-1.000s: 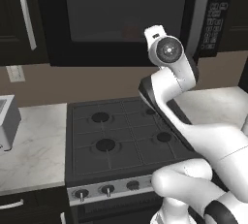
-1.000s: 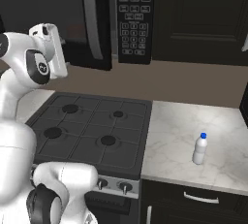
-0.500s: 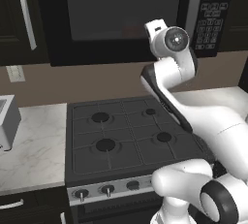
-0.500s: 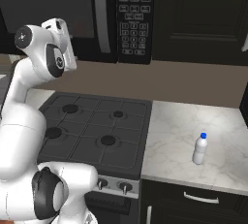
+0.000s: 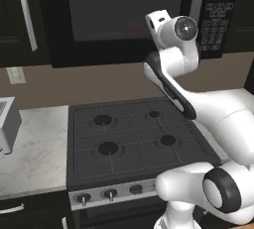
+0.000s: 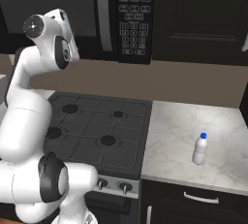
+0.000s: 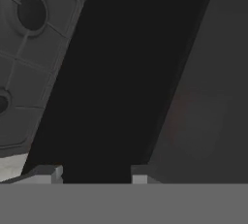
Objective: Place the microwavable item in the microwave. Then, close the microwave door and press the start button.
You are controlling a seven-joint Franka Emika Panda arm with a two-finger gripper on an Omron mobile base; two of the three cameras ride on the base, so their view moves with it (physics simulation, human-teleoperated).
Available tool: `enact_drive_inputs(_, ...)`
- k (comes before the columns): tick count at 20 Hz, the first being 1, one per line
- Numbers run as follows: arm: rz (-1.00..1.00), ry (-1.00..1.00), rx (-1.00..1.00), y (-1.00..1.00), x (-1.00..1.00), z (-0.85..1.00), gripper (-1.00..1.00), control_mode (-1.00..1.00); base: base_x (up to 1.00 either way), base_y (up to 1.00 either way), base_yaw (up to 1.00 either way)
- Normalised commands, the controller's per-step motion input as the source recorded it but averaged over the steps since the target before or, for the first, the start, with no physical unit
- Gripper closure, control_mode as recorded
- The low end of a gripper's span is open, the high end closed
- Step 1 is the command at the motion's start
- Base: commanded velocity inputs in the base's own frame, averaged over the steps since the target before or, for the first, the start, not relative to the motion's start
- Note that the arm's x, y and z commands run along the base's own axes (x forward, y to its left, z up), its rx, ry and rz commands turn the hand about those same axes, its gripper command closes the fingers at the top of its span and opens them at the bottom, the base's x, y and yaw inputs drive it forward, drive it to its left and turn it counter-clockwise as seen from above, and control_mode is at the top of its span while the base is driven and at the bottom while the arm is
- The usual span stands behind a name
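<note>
Over the last second we raised our arm up the door (image 5: 124, 17), now shut on the microwave (image 6: 72, 9); tumbler's place unclear. Gripper (image 7: 94, 172) looks empty, parted. Start button next.

The microwave door (image 5: 124, 15) runs off the top edge, its dark window obscuring the interior.

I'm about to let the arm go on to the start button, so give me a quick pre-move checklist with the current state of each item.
1. Microwave door closed against the microwave: ok, it looks flush.
2. Tumbler inside: cannot tell; a faint reddish glow shows behind the dark window.
3. Keypad panel unobstructed: ok.
4. Hand empty: ok, nothing between the fingertips.
5. Hand near keypad: not ok, it faces the door glass.
6. White bottle out of the way: ok, on the counter.
</note>
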Motion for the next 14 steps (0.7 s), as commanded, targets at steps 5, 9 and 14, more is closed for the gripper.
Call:
enact_drive_inputs(5,0.08,0.09,0.01,0.0,0.44,-0.15,-1.0,-1.0,0.0,0.0,0.0)
enact_drive_inputs(9,0.06,-0.03,0.01,-0.08,-0.47,0.0,-1.0,-1.0,0.0,0.0,0.0)
enact_drive_inputs(14,0.01,-0.24,0.07,-0.26,-1.0,-0.02,-1.0,-1.0,0.0,0.0,0.0)
